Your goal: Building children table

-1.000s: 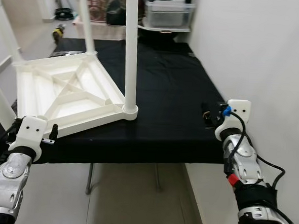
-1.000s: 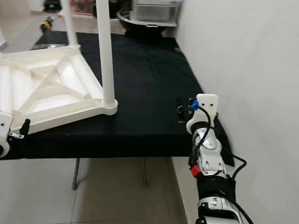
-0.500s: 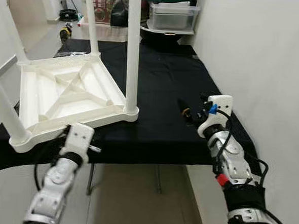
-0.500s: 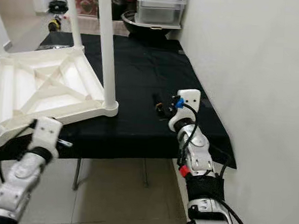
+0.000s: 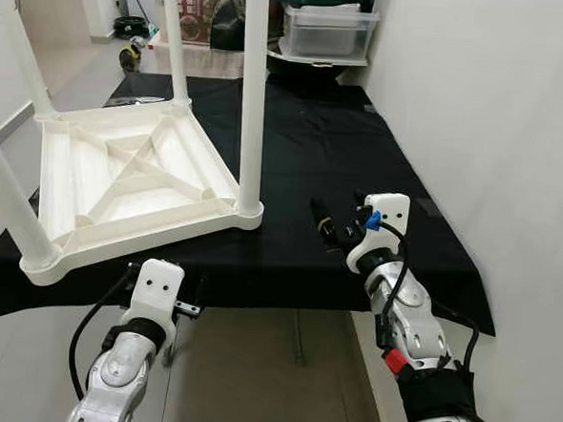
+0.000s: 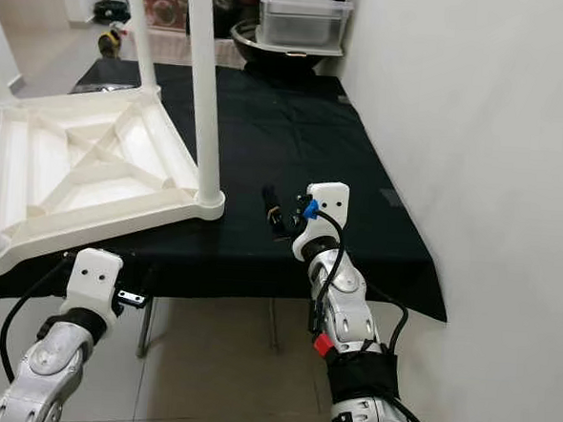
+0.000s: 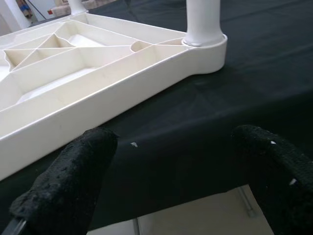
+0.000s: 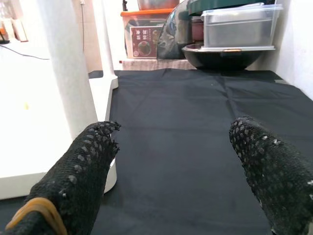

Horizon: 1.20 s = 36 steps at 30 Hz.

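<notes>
A white plastic children's table lies upside down on a black-clothed table, its legs pointing up. One leg stands at the corner closest to my right gripper. My right gripper hovers open and empty just above the cloth, to the right of that corner. In the right wrist view its fingertips frame the cloth and the leg base. My left gripper is open and empty at the cloth's front edge, facing the tabletop's near rim.
A white wall runs close along the right side. At the far end stand a clear plastic bin and a dark bowl. Tiled floor lies below the front edge.
The camera has shifted. My left arm has swung in from the far left to the cloth's front edge. My right gripper has moved left over the cloth, nearer the white leg.
</notes>
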Available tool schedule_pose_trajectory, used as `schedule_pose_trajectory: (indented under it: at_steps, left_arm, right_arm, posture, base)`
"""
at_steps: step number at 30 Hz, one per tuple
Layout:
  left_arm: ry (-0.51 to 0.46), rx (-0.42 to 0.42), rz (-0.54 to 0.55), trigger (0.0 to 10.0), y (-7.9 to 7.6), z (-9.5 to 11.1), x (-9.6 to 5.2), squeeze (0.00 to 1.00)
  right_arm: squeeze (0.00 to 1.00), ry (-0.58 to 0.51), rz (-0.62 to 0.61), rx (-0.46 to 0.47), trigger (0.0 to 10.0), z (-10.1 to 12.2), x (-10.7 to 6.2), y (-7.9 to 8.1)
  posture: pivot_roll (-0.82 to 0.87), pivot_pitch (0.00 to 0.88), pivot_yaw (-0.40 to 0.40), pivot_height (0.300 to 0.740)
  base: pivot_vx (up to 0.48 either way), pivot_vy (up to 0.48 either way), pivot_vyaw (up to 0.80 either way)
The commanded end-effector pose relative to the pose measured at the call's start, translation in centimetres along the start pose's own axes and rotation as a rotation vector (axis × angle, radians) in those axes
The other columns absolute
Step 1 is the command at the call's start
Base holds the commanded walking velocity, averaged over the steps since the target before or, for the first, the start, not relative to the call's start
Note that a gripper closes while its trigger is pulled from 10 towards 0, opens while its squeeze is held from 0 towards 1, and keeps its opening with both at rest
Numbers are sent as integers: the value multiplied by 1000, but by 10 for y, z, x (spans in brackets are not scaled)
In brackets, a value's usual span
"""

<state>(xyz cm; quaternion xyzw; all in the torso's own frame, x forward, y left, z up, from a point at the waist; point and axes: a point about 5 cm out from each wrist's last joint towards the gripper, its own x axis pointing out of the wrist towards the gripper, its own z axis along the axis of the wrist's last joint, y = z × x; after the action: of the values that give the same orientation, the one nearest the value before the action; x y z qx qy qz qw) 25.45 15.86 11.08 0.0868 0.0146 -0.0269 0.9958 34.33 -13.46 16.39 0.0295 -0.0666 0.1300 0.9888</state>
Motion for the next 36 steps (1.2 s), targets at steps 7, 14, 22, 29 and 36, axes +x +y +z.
schedule_pose_trajectory:
  at_steps: [7, 14, 22, 29, 36]
  left_arm:
    - [30, -7, 16, 10000, -4, -3, -4, 0]
    - [17, -10, 34, 10000, 2, 2, -1, 0]
    - [-20, 10, 63, 10000, 13, 11, 7, 0]
    - [-85, 4, 102, 10000, 18, 29, 8, 0]
    - [-141, 57, 155, 10000, 29, 43, 12, 0]
  right_arm:
    - [0, 11, -44, -56, 10000, -5, -7, -2]
    - [0, -41, -94, -37, 10000, 10, 0, -10]
    - [0, -68, -155, -51, 10000, 25, 8, -21]
    - [0, 26, -196, -129, 10000, -12, -19, -15]
    - [0, 24, -347, -148, 10000, -10, -20, -33]
  posture:
    - [91, 0, -76, 740]
    - [86, 0, -75, 740]
    - [82, 0, -77, 740]
    - [87, 0, -89, 740]
    - [86, 0, -83, 740]
  base:
    - [0, 0, 800]
    - [0, 0, 686]
    - [0, 0, 0]
    - [0, 0, 0]
    - [0, 0, 0]
